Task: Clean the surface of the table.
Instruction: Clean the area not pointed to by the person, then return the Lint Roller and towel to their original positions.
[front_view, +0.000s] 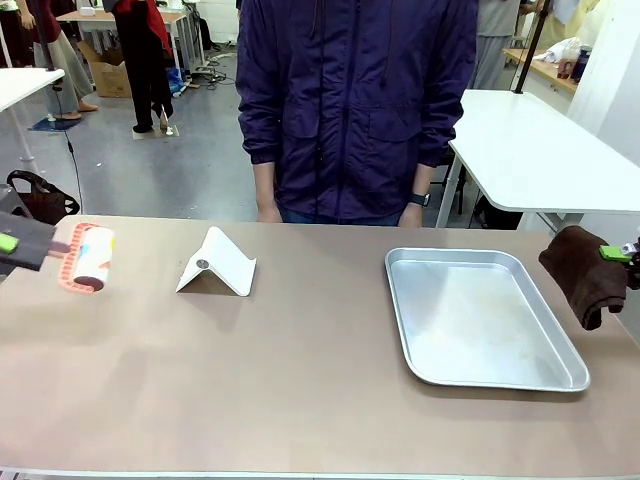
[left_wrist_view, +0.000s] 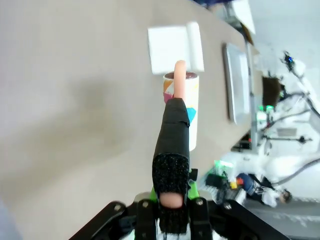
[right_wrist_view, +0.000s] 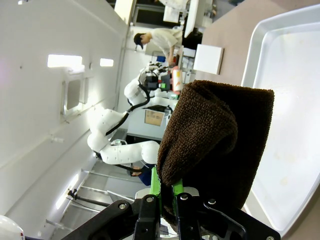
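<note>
Lint roller (front_view: 88, 257), brown cloth (front_view: 582, 280) at table (front_view: 300, 380) ends

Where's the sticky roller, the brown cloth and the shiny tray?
sticky roller (front_view: 94, 255), front view, on its white roll.
brown cloth (front_view: 578, 275), front view, middle of the hanging fold.
shiny tray (front_view: 470, 320), front view, on its bare bottom.

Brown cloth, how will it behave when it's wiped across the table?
Probably floppy: the brown cloth droops below the right gripper. Likely light, since a pinch holds it. Its nubby weave may drag on the table.
</note>
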